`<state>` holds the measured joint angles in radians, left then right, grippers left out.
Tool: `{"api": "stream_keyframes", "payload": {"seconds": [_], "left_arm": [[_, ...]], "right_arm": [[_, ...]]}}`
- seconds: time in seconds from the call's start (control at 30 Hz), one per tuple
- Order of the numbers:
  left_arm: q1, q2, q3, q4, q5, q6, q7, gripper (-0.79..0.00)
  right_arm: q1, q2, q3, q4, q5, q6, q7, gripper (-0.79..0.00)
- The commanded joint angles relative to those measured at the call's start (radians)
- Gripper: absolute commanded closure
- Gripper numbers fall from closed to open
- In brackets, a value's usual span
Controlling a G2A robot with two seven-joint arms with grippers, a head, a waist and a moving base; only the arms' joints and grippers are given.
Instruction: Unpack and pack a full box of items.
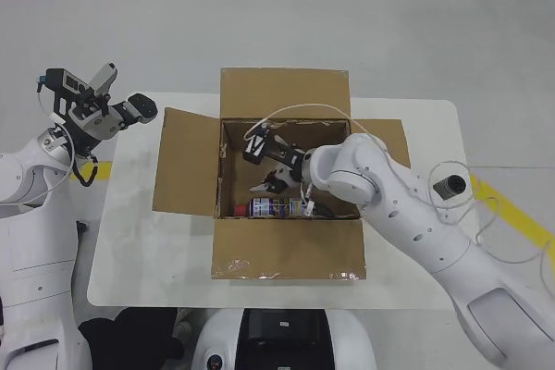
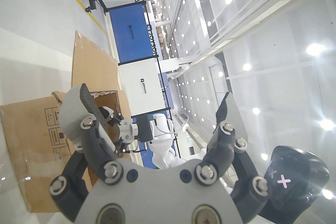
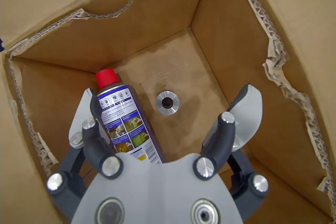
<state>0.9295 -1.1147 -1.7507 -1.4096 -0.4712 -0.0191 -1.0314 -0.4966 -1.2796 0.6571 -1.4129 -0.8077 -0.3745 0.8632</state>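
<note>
— So, where does the cardboard box (image 1: 287,250) stand?

— About midway across the white counter (image 1: 129,259), closer to its far edge, with all four flaps (image 1: 190,162) folded outward. Its inner rims are torn and ragged.

— What lies inside?

— A spray can (image 1: 276,207) lies on its side on the box floor. It runs along the wall nearest the counter's near edge, red cap toward the counter's left edge. A small metal ring (image 3: 167,102) lies flat on the floor near it, not touching.

— And the right gripper (image 1: 266,165)?

— It is down inside the box, in the far-left part, jaws spread wide. In the right wrist view one finger overlaps the can's side, and I cannot tell whether it touches. The ring shows between the two fingers, farther down.

— Anything in the way?

— The box walls stand on every side of that gripper. From above, the right arm (image 1: 388,199) crosses the right wall and covers the right half of the interior, so whatever lies under it is hidden.

— The left gripper (image 1: 120,92)?

— It is raised off the counter's far-left corner, well apart from the box. Its jaws are spread and it is tilted up toward the ceiling. Its wrist view catches the box's outer wall and the other gripper beyond it.
</note>
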Motion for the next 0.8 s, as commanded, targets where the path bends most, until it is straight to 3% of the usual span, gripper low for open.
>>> {"api": "stream_keyframes", "payload": {"seconds": [0.0, 0.4, 0.5, 0.6, 0.77], "left_arm": [[0.000, 0.000, 0.000, 0.000, 0.000, 0.000, 0.000, -0.785], [0.000, 0.000, 0.000, 0.000, 0.000, 0.000, 0.000, -0.785], [0.000, 0.000, 0.000, 0.000, 0.000, 0.000, 0.000, -0.785], [0.000, 0.000, 0.000, 0.000, 0.000, 0.000, 0.000, -0.785], [0.000, 0.000, 0.000, 0.000, 0.000, 0.000, 0.000, -0.785]], "right_arm": [[0.008, -0.007, -0.010, 0.024, -0.002, 0.003, 0.002, -0.785], [0.024, -0.034, -0.036, 0.109, -0.037, 0.005, 0.014, -0.785], [0.022, -0.039, -0.039, 0.126, -0.043, 0.000, 0.014, -0.668], [0.022, -0.044, -0.041, 0.142, -0.045, -0.003, 0.015, -0.600], [0.023, -0.053, -0.044, 0.171, -0.043, -0.009, 0.015, -0.557]]}}
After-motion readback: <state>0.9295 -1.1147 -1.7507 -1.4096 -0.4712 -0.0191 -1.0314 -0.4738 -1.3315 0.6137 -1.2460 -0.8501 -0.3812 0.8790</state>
